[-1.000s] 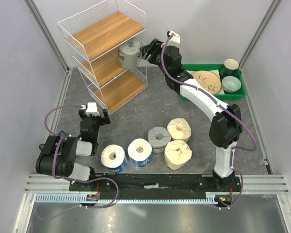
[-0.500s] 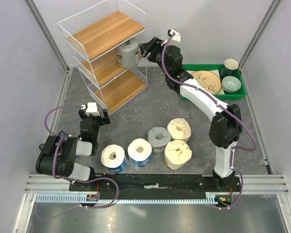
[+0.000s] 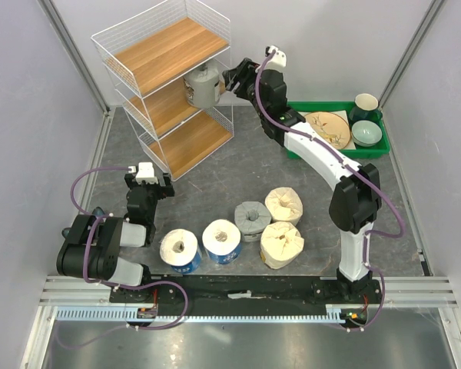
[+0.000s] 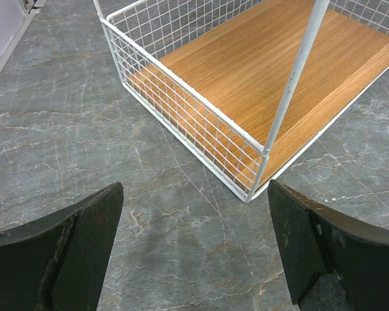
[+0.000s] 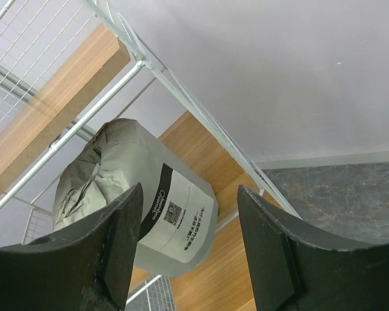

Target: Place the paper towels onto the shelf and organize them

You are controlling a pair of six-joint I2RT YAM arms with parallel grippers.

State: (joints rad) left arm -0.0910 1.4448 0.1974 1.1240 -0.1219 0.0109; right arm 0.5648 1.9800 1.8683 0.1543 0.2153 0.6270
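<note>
The shelf (image 3: 163, 84) is a white wire rack with three wooden tiers at the back left. A grey-wrapped roll (image 3: 203, 86) leans tilted at the right end of its middle tier. In the right wrist view that grey roll (image 5: 149, 207) lies ahead and to the left, partly behind my left finger (image 5: 97, 259). My right gripper (image 3: 230, 77) (image 5: 189, 191) is open just right of it. Five more paper towels lie near the front: two blue-wrapped (image 3: 179, 249) (image 3: 222, 241), one grey (image 3: 252, 218) and two cream (image 3: 284, 204) (image 3: 282, 244). My left gripper (image 3: 149, 194) (image 4: 194, 188) stands open over bare table before the bottom tier (image 4: 266, 84).
A green tray (image 3: 344, 152) at the back right holds a plate (image 3: 326, 127), a dark cup (image 3: 366, 106) and a bowl (image 3: 367, 133). Grey walls close in on the left, right and back.
The right gripper has barely moved, and the grey roll shifted slightly left on the shelf's middle tier. The left arm and the rolls on the table have not moved.
</note>
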